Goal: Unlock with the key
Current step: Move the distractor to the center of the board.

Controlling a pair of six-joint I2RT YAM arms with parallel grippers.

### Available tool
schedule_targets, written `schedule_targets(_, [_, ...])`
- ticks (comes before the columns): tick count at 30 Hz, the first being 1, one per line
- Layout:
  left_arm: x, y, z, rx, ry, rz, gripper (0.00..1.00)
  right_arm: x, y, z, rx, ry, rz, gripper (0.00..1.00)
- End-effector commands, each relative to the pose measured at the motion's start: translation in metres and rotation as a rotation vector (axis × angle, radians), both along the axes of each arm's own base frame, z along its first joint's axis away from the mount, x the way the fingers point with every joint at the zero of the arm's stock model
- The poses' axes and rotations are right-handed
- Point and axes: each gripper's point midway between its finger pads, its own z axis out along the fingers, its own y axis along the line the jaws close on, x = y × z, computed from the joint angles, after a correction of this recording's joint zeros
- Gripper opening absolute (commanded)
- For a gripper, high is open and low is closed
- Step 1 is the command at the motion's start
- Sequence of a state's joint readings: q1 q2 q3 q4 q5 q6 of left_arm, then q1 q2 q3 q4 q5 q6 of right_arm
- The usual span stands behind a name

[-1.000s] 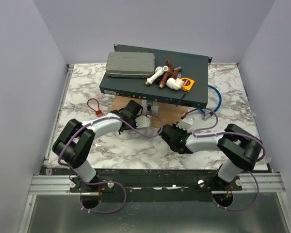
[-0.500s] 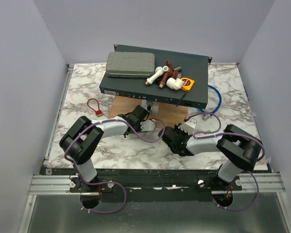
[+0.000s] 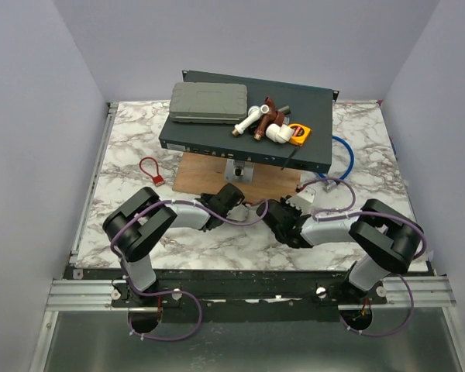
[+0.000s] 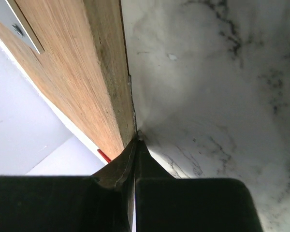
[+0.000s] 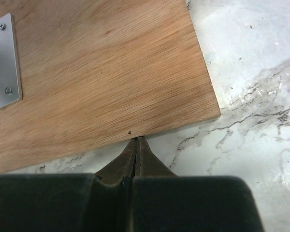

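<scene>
Marble-patterned table (image 3: 132, 139), plain pale grey walls (image 3: 31, 116) on three sides, a metal rail (image 3: 248, 291) along the near edge. Both arms are down low in the middle. The left claw (image 3: 234, 194) is pressed fully shut, gripping nothing, with its tip against the edge of the wooden board (image 3: 201, 174). The right claw (image 3: 274, 208) is also tightly closed and empty, nosed up to the board's near edge. The lock's metal plate (image 3: 244, 167) sits on that board, beneath the front of the dark rack unit (image 3: 310, 101). I cannot pick out the key. A grey case (image 3: 209, 103) and pipe fittings (image 3: 260, 124) lie on the unit. A red loop (image 3: 149, 170) lies to the left and a blue cable (image 3: 349, 159) to the right.
</scene>
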State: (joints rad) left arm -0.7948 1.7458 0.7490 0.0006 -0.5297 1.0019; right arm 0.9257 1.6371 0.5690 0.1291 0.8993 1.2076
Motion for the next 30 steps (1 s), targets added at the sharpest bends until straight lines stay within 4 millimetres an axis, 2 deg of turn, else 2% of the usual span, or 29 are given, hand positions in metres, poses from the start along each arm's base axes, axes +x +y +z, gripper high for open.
schedule_targets(1, [0.030,-0.020,-0.004,-0.042,-0.057,-0.045,0.00,-0.009,-0.063,-0.060,-0.142,0.240,-0.076,0.01])
schedule_targets(11, [0.061,-0.025,0.006,-0.058,-0.053,-0.029,0.00,0.015,-0.052,-0.049,-0.142,0.222,-0.045,0.01])
schedule_targets(20, [0.069,-0.025,0.004,-0.066,-0.027,-0.017,0.00,0.048,-0.044,-0.026,-0.152,0.233,-0.010,0.01])
schedule_targets(25, [0.073,-0.029,0.011,-0.082,-0.030,-0.018,0.00,0.058,-0.053,-0.016,-0.208,0.230,-0.020,0.01])
schedule_targets(27, [0.076,-0.031,0.012,-0.087,-0.030,-0.018,0.00,0.059,-0.053,-0.017,-0.216,0.239,-0.013,0.00])
schedule_targets(30, [0.078,-0.032,0.013,-0.088,-0.025,-0.013,0.00,0.043,-0.052,-0.034,-0.188,0.264,0.012,0.01])
